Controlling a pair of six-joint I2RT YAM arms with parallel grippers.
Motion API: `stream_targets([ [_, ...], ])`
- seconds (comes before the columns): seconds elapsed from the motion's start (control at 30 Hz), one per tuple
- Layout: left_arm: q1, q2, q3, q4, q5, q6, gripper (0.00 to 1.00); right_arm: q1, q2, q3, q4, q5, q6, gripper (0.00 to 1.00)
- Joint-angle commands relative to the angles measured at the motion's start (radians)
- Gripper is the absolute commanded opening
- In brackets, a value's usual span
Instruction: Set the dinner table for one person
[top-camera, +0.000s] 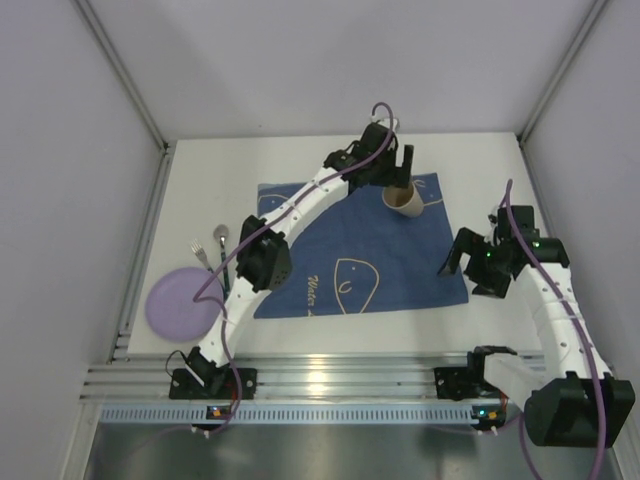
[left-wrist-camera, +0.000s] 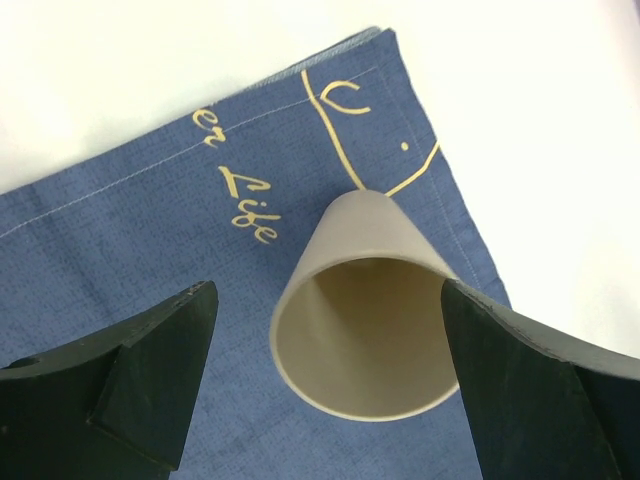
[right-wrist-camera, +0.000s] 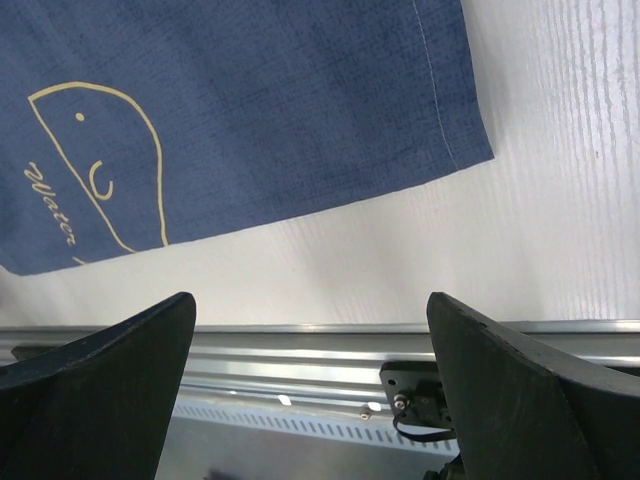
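The white dinner table (top-camera: 480, 160) carries a dark blue placemat (top-camera: 350, 245) with pale line drawings. A beige cup (top-camera: 405, 200) stands upright on the placemat's far right corner. My left gripper (top-camera: 398, 172) hangs just over it, open. In the left wrist view the cup (left-wrist-camera: 360, 320) sits between the open fingers of my left gripper (left-wrist-camera: 328, 295); the right finger (left-wrist-camera: 520, 370) is at its rim and the left finger is apart from it. My right gripper (top-camera: 465, 272) is open and empty by the placemat's near right corner, and it also shows in the right wrist view (right-wrist-camera: 310, 300).
A purple plate (top-camera: 180, 303) lies at the table's near left. A fork (top-camera: 203, 255) and a spoon (top-camera: 222, 250) lie between it and the placemat. A metal rail (top-camera: 330, 378) runs along the near edge, and it shows in the right wrist view (right-wrist-camera: 300, 345). Grey walls enclose the table.
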Motion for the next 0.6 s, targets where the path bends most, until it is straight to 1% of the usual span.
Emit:
stream_targets([
  [0.0, -0.007, -0.085, 0.03, 0.084, 0.008, -0.014, 0.99, 0.012, -0.011, -0.008, 0.035, -0.02, 0.012, 1.0],
  [0.1, -0.029, -0.059, 0.048, 0.097, 0.017, -0.017, 0.99, 0.013, -0.014, -0.018, 0.036, -0.021, 0.009, 1.0],
  [0.13, -0.044, -0.05, 0.054, 0.104, 0.051, -0.015, 0.99, 0.012, -0.016, -0.02, 0.036, -0.021, 0.008, 1.0],
  [0.23, -0.073, -0.022, 0.062, 0.124, 0.068, -0.012, 0.99, 0.013, -0.022, -0.024, 0.033, -0.02, 0.002, 1.0],
  [0.37, -0.082, -0.004, 0.067, 0.117, 0.059, -0.029, 0.99, 0.013, -0.028, -0.02, 0.021, -0.02, -0.006, 1.0],
  [0.43, -0.081, -0.028, 0.067, 0.091, -0.034, -0.026, 0.99, 0.02, -0.043, 0.021, 0.035, -0.081, -0.027, 1.0],
  [0.47, -0.081, -0.054, 0.048, 0.08, -0.071, -0.009, 0.99, 0.07, -0.05, 0.043, 0.062, -0.102, -0.025, 1.0],
  [0.5, -0.076, -0.118, 0.022, 0.081, -0.149, 0.003, 0.99, 0.091, -0.051, 0.089, 0.079, -0.13, -0.005, 1.0],
  [0.53, -0.069, -0.169, -0.06, 0.089, -0.185, 0.008, 0.99, 0.14, -0.051, 0.116, 0.113, -0.13, 0.011, 1.0],
  [0.57, -0.056, -0.262, -0.109, 0.107, -0.219, -0.003, 0.99, 0.171, -0.038, 0.173, 0.128, -0.103, 0.024, 1.0],
])
